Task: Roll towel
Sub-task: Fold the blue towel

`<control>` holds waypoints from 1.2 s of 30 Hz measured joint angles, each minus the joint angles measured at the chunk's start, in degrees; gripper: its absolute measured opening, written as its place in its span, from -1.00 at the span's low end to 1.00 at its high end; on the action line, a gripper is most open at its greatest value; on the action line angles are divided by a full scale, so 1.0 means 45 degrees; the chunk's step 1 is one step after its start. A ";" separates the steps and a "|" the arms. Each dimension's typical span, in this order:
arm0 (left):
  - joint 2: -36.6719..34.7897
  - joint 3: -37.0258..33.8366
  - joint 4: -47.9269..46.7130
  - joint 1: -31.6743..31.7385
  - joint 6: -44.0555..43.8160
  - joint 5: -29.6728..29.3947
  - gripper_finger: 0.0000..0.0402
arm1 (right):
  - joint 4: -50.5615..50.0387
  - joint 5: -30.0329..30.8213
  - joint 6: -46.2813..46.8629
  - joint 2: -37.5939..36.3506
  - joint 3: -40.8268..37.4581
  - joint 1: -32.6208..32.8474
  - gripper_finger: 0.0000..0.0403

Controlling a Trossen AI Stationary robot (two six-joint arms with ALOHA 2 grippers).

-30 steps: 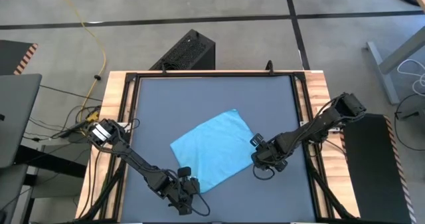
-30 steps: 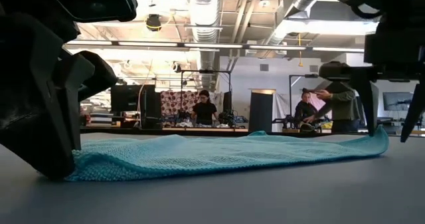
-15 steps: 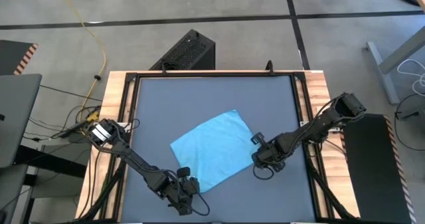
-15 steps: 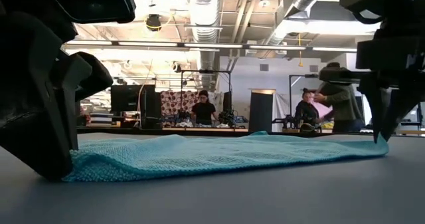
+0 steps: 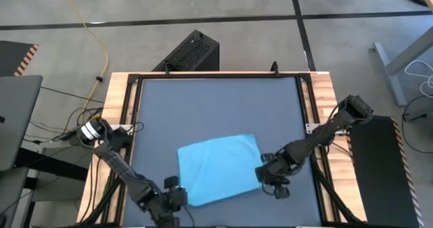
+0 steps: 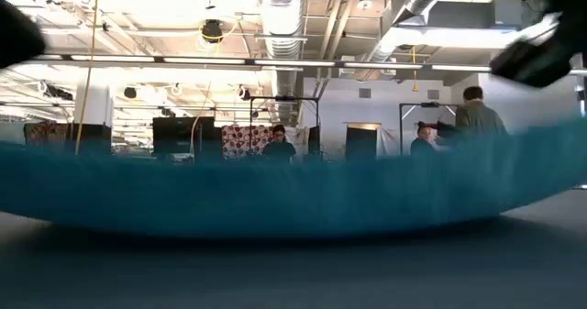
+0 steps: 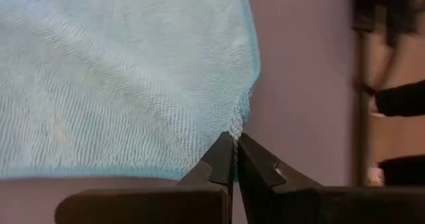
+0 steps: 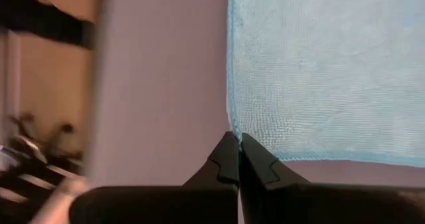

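The light-blue towel (image 5: 218, 167) is spread on the dark tabletop (image 5: 216, 106), nearer the table's near edge, with its sides roughly square to the table. My left gripper (image 5: 177, 197) is shut at its near left corner and my right gripper (image 5: 265, 176) is shut at its near right corner. In the low view the towel (image 6: 275, 194) is a blurred blue band across the whole picture, hiding both grippers' fingers there. My left gripper pinches the towel's corner tip (image 7: 234, 125) between its two fingers. They slant down at it from the table's near left. The corner is gathered into a small ridge at the fingertips. My right gripper pinches the other near corner (image 8: 234, 129) between its two fingers, slanting down from the near right. The near edge between the two holds is lifted and sags in the middle (image 6: 275, 226).
A black frame (image 5: 122, 120) runs round the tabletop. A black box (image 5: 189, 52) stands on the floor beyond the far edge. Bare tabletop lies toward the far edge. People (image 6: 278, 148) show in the room behind.
My right gripper has rolled, shut on the towel's right corner and gone up and toward the near edge. My left gripper has gone up and toward the near left. The towel has turned from a diamond to square with the table, its near edge lifted.
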 joint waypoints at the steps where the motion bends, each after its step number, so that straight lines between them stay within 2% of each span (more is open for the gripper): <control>1: -0.0159 0.0000 -0.0151 -0.0249 -0.0248 -0.0105 -1.00 | 0.0024 0.0000 0.0445 0.0000 0.0268 0.0204 -0.94; 6: -0.1148 -0.0058 -0.1669 -0.1651 -0.1971 -0.1673 -1.00 | 0.0393 0.0038 0.2349 -0.0005 0.1073 0.0840 -0.94; 9: -0.1376 -0.0482 -0.1562 -0.2157 -0.3148 -0.2156 -1.00 | 0.1355 0.0336 0.3449 -0.0005 0.0993 0.0870 -0.94; 13: -0.1339 -0.1166 -0.1037 -0.2335 -0.3946 -0.2693 -1.00 | 0.2115 0.1787 0.4694 -0.0005 0.0901 0.0412 -0.94; 17: -0.1338 -0.1538 -0.1373 -0.2205 -0.4660 -0.4442 -1.00 | 0.1856 0.3032 0.5426 -0.0005 0.0901 -0.0273 -0.94; 22: -0.1328 -0.2098 -0.2327 -0.1591 -0.5745 -0.4480 -1.00 | 0.0918 0.3873 0.6027 0.0019 0.0892 -0.1051 -0.94; 27: -0.1328 -0.2249 -0.2668 -0.1073 -0.5585 -0.4874 -1.00 | -0.0535 0.4667 0.6809 0.0019 0.0861 -0.1460 -0.94; 36: -0.1328 -0.2249 -0.3596 -0.0229 -0.4944 -0.4933 -1.00 | 0.0372 0.4963 0.7889 0.0034 -0.0730 -0.1773 -0.94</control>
